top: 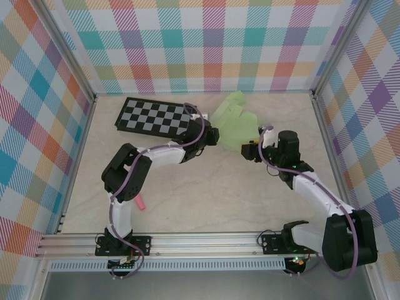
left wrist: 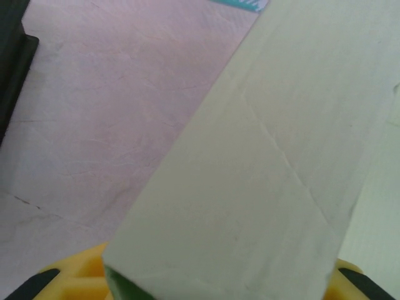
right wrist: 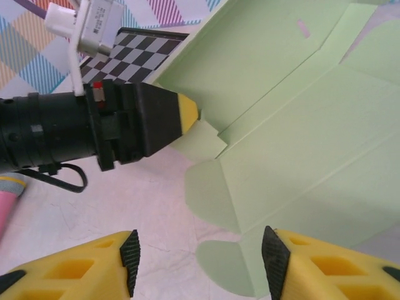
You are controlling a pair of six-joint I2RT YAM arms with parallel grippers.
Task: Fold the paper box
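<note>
At paper box (right wrist: 300,125) flap, left gripper (right wrist: 189,116)

The pale green thin-card paper box (top: 239,122) is plain. Left of it lies a flat black-and-grey checkered board (top: 155,117); under it, beige marbled tabletop (top: 206,187); behind it, multicoloured plaid walls (top: 206,50).

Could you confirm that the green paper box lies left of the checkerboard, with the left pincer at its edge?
Not quite: the paper box lies right of the checkerboard, not left of it, as the top external view shows. The left pincer is indeed at its edge.
</note>
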